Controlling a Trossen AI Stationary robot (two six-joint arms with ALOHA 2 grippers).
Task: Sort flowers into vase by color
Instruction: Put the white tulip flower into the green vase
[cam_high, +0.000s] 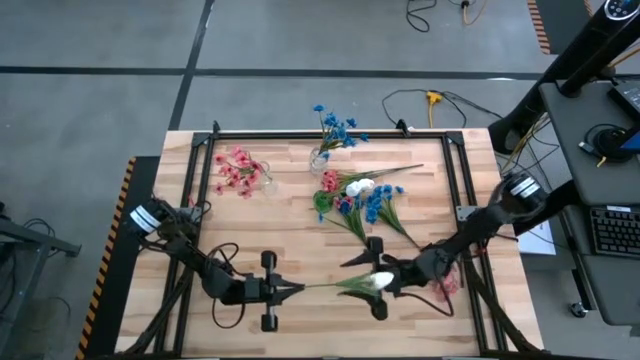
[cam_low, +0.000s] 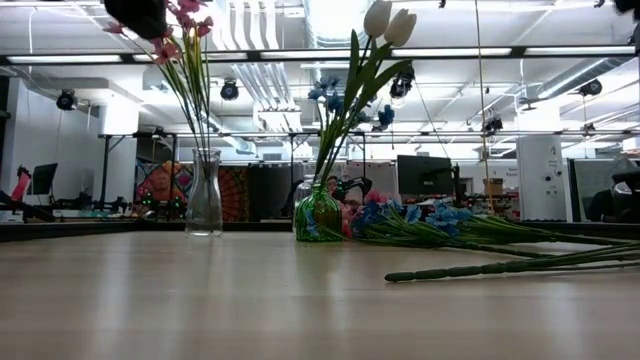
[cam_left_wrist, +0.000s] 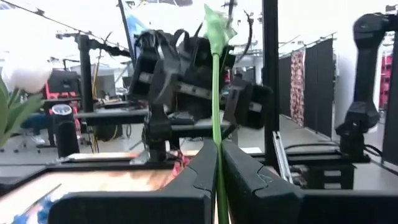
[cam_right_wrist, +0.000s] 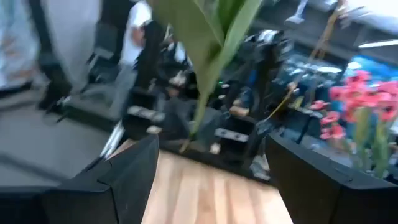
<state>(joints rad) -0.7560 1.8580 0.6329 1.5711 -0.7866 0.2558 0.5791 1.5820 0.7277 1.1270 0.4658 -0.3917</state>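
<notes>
One white flower (cam_high: 375, 281) between end effectors

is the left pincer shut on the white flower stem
Yes, shut: the left pincer fingers press on the white flower's stem, no gap showing.

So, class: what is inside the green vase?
The green vase holds white flowers, stems down. How far the stems reach inside is hidden by the tinted glass.

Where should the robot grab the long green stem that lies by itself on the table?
Take the lone green stem near its bare middle, coming straight down from above. It lies flat and thin on the table, slightly apart from the flower pile, so a tool closing across it from the top meets nothing else.
</notes>
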